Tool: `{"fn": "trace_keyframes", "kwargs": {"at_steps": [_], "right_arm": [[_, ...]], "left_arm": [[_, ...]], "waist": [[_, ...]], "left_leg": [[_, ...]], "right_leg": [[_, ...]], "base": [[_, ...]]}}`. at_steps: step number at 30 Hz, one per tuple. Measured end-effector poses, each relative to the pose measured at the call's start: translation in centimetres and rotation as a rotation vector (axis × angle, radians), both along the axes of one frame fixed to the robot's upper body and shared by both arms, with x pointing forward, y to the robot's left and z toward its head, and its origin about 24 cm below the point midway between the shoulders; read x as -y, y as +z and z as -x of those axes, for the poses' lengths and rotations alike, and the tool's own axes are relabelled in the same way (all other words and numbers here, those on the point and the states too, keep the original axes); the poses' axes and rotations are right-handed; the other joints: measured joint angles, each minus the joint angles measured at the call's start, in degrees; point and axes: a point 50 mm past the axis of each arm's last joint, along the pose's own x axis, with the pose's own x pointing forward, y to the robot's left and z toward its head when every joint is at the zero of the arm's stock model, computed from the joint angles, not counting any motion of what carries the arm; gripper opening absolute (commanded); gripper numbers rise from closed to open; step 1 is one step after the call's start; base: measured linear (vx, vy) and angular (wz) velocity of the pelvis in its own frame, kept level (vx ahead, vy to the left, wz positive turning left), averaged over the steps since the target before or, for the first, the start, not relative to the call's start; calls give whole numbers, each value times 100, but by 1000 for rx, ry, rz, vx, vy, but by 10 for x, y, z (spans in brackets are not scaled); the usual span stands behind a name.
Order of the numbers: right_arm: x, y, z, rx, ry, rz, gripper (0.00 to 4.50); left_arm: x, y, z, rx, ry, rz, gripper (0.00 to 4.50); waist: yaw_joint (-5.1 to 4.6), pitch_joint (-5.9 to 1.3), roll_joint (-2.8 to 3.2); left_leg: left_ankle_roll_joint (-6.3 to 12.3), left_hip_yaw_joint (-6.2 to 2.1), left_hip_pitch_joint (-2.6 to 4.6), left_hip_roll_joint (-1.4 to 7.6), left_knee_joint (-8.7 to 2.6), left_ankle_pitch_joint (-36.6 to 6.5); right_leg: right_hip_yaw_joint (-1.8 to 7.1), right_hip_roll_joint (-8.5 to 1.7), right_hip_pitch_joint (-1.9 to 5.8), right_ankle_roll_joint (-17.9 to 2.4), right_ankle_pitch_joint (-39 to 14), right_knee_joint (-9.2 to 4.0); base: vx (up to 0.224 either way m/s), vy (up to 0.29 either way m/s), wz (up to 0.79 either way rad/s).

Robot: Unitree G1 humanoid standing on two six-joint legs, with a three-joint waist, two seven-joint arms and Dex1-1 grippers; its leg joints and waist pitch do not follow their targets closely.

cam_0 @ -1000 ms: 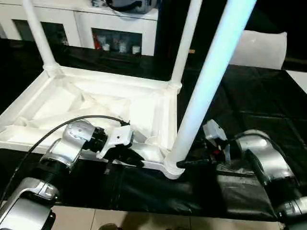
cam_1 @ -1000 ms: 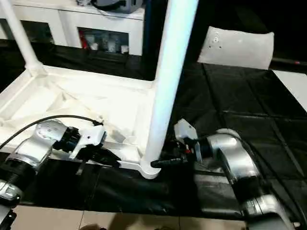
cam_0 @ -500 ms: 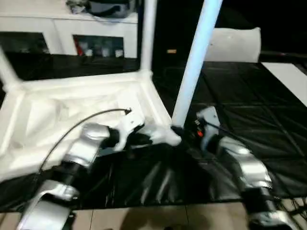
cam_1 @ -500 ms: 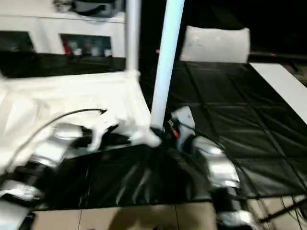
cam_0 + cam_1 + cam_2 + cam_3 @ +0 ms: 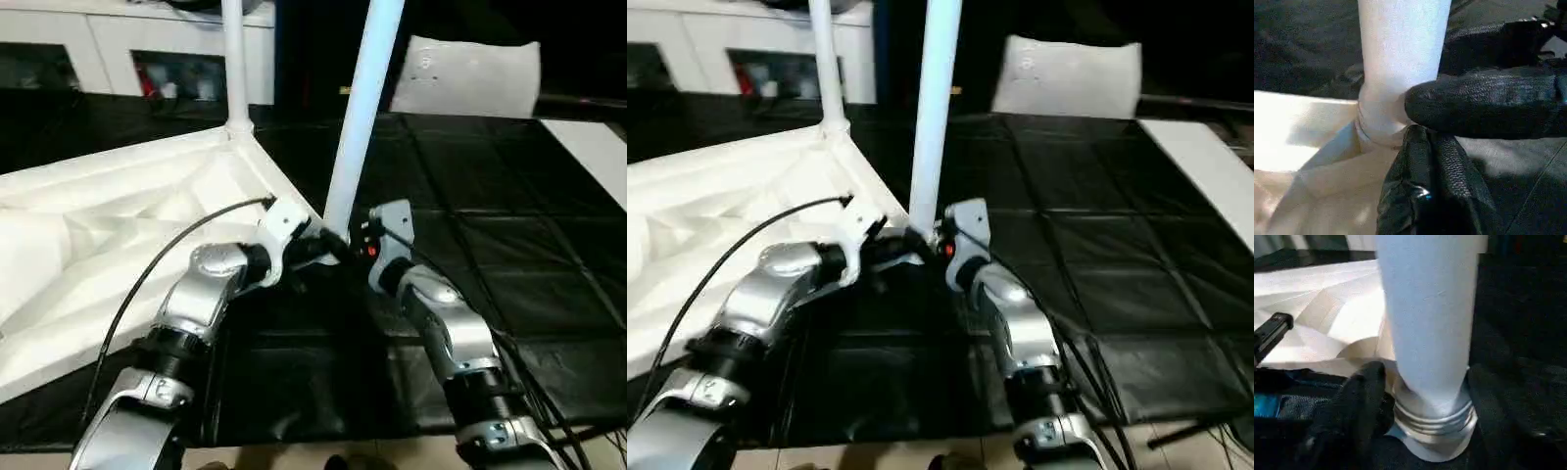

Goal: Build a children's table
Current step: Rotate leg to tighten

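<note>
White tapered leg (image 5: 1400, 54): we record it standing in the round corner socket (image 5: 1376, 132) of the white tabletop (image 5: 1303, 161), seated at a ringed collar. Tabletop: we note its ribbed underside facing up, pale, bright toward one side. Black textured finger (image 5: 1484, 110): we see it lying across the leg's base, touching it just above the collar. A second black finger (image 5: 1435, 191) rises beneath it, against the socket. Dark sheet (image 5: 1303, 44) behind.

cabinet (image 5: 127, 44): white, far left | pillow-like slab (image 5: 470, 76): white, far right | black mat (image 5: 509, 225)
</note>
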Motion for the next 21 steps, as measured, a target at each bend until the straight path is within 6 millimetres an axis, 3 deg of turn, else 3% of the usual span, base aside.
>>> {"fn": "trace_keyframes", "kwargs": {"at_steps": [1, 7, 15, 16, 21], "right_arm": [[4, -2, 2, 3, 17, 14, 343], [21, -12, 13, -9, 113, 51, 376], [58, -1, 19, 42, 220, 126, 446], [62, 0, 20, 43, 224, 126, 449], [74, 2, 24, 43, 245, 126, 450]], "left_arm": [[-2, -1, 2, -1, -17, -9, 0], [-13, -3, 8, 3, -101, -46, 0], [-38, 3, 15, 34, -201, -137, 0], [-42, 4, 14, 38, -196, -143, 33], [-51, 8, 4, 53, -68, -148, 77]], "waist": [[14, 0, 0], [36, 9, -9], [84, 21, -29], [92, 23, -34], [165, 30, -46]], "left_leg": [[0, 0, 1, 4, 0, 0], [-49, -2, 21, 9, 27, 9], [-107, -11, 38, 13, 30, 31], [-109, -11, 40, 14, 30, 33], [-108, -12, 37, 18, 31, 37]], "right_leg": [[-5, 0, 3, -3, -2, -1], [-6, -2, 23, -2, 0, 21], [-8, -3, 42, 32, 6, 38], [-8, -2, 42, 32, 6, 42], [-14, 0, 40, 19, 14, 46]], "base": [[0, 0, 0], [0, 0, 0], [0, 0, 0], [0, 0, 0], [0, 0, 0]]}}
